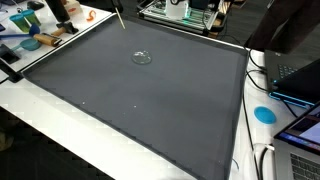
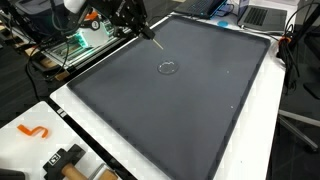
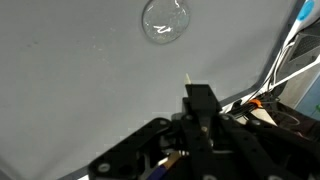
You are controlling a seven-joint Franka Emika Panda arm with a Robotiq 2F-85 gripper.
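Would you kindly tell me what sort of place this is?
Most likely a robotics lab or workshop: an open laptop and loose cables sit at the edges of the white table, and a metal equipment frame with green lights stands beside the dark mat.

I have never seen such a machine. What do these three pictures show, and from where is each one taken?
It is one robot arm ending in a gripper with fingers. Two pictures come from cameras standing outside the robot, looking down at a dark grey mat on a white table. The third comes from a camera on the wrist, looking past the gripper. On the mat lies one small clear round object, apart from the gripper. The gripper appears to hold a thin stick; what it is, I cannot tell.
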